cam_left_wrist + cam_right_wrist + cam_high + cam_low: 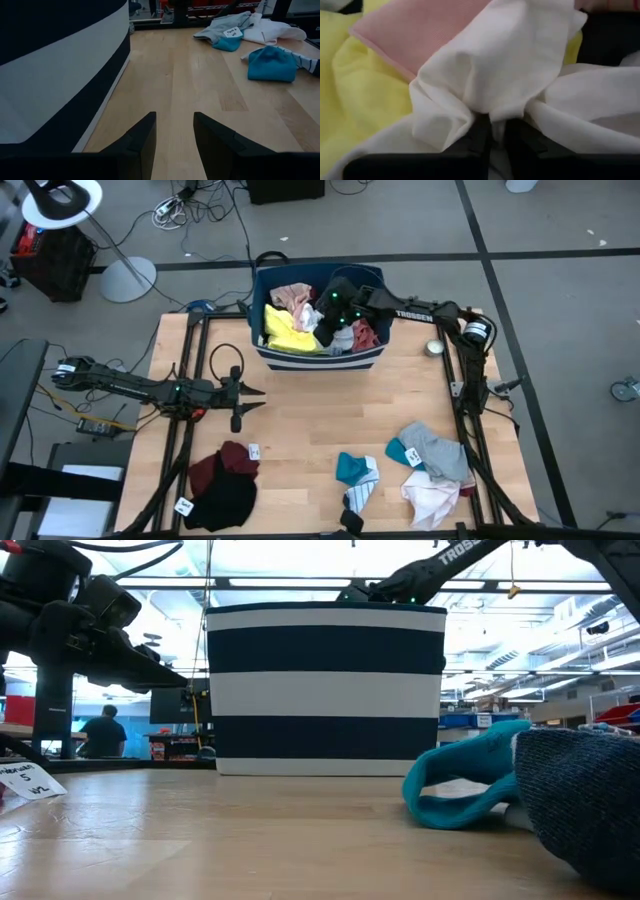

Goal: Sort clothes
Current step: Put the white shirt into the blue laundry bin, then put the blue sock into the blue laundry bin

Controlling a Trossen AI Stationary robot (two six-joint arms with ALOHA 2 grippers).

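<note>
Right tool point(497, 131) down inside navy striped bin point(320, 358), fingers nearly closed, pinching white garment point(520, 65); yellow garment point(365, 85) and pink garment point(420, 30) beside it. Left tool point(174, 135) parted, holding nothing, low over table point(320, 430) beside bin. Teal sock point(272, 64), grey garment point(440, 450), maroon garment point(215, 470) spread on table.

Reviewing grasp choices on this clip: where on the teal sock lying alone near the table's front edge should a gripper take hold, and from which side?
Probably from straight above, on the teal sock at its bunched teal end. That end humps up off the wooden table, giving fingers a fold to close on, and it lies clear of the grey garment. The left gripper is open and outside the bin; the right gripper is pinching white fabric.
</note>
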